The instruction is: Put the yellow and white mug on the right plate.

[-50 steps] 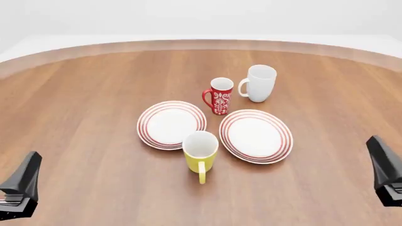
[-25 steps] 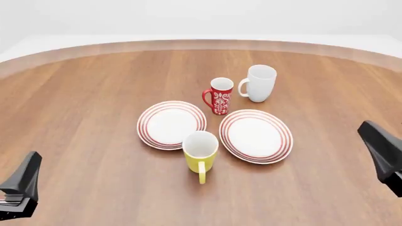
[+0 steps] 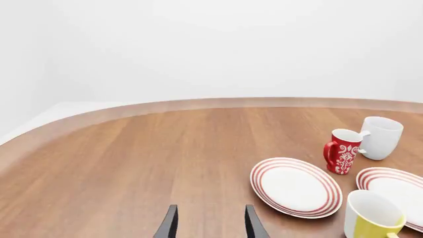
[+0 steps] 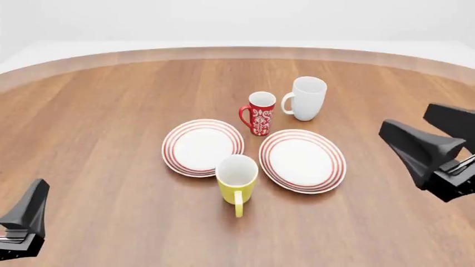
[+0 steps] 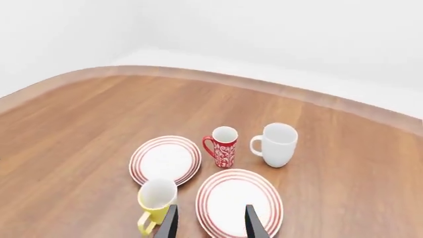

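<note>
Front view: right gripper [image 4: 415,153], jaws spread and empty, has been swung inward toward the yellow and white mug [image 4: 237,179]; left gripper [image 3: 208,223] parked, spread; grasp not begun

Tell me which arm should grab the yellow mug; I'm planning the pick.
Probably the right. The right gripper is raised beside the right plate, open, nearer the yellow and white mug; the left gripper sits far off.
</note>
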`<action>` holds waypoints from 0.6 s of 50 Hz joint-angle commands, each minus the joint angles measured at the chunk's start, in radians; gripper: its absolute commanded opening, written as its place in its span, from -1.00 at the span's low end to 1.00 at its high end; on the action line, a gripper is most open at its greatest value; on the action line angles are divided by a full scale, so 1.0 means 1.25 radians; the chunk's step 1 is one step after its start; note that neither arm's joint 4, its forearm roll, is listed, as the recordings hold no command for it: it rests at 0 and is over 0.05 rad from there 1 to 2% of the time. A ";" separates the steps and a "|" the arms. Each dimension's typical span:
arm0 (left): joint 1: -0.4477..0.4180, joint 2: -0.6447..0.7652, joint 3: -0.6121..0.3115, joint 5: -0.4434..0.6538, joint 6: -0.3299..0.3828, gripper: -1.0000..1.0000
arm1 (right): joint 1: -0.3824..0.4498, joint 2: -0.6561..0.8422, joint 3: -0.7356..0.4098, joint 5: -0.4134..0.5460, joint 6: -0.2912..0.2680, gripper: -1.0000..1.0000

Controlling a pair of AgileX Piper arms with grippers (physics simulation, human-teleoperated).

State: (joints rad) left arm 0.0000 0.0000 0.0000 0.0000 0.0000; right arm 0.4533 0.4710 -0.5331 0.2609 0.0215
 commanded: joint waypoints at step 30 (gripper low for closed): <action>0.000 0.000 0.000 0.000 0.000 1.00 | 0.139 0.277 -0.182 0.091 0.062 1.00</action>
State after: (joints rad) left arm 0.0000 0.0000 0.0000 0.0000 0.0000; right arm 0.5899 0.7513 -0.7202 0.3480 0.0746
